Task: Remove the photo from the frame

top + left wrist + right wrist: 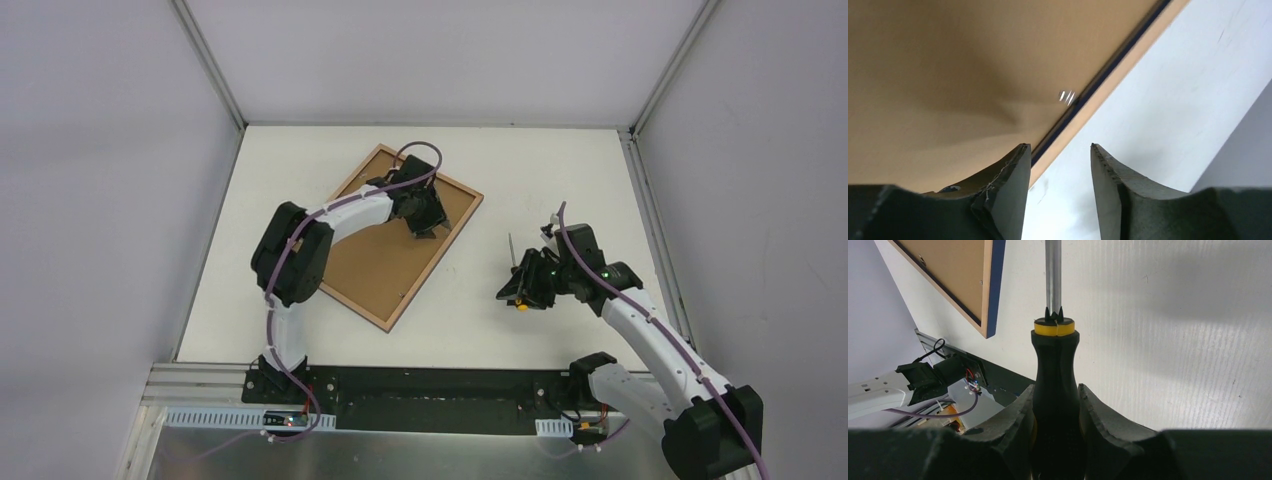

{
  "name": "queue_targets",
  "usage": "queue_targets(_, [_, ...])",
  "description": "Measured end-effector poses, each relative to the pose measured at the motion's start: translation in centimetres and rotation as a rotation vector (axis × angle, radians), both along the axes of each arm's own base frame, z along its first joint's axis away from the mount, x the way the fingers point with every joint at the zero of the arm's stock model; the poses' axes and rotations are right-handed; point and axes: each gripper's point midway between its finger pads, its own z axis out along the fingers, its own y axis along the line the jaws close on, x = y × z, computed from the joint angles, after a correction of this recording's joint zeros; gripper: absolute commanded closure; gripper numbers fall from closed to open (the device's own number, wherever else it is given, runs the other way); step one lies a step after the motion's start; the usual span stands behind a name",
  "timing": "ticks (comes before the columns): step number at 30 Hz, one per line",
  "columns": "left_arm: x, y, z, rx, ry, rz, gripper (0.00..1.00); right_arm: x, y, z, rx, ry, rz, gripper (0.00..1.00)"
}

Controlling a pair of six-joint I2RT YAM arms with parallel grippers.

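The frame (380, 265) lies face down left of the table's centre, its brown backing board (948, 75) up inside a light wood rim (1108, 92) with a navy inner strip. A small metal tab (1066, 96) sits at the board's edge. The photo is hidden. My left gripper (425, 215) hangs over the frame's far right edge. In the left wrist view the left gripper (1058, 150) is open and empty, one finger over the board, the other over bare table. My right gripper (1055, 390) is shut on a black and yellow screwdriver (1055, 355), to the right of the frame.
The screwdriver's steel shaft (513, 250) points away from the arm bases over white table. A frame corner (988, 290) shows in the right wrist view, with the left arm's white link and wiring below. A black base rail (420, 400) runs along the near edge.
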Motion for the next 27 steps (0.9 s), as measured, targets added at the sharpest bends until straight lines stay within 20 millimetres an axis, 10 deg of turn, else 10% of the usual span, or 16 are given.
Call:
queue_targets(11, [-8.6,3.1,4.7,0.269,-0.294,-0.524,0.44,0.1,0.1,-0.5,0.005,0.003,-0.006,1.00])
queue_targets(27, [-11.0,4.9,-1.3,0.574,-0.197,-0.701,0.57,0.1,0.2,-0.5,0.005,0.004,-0.004,1.00])
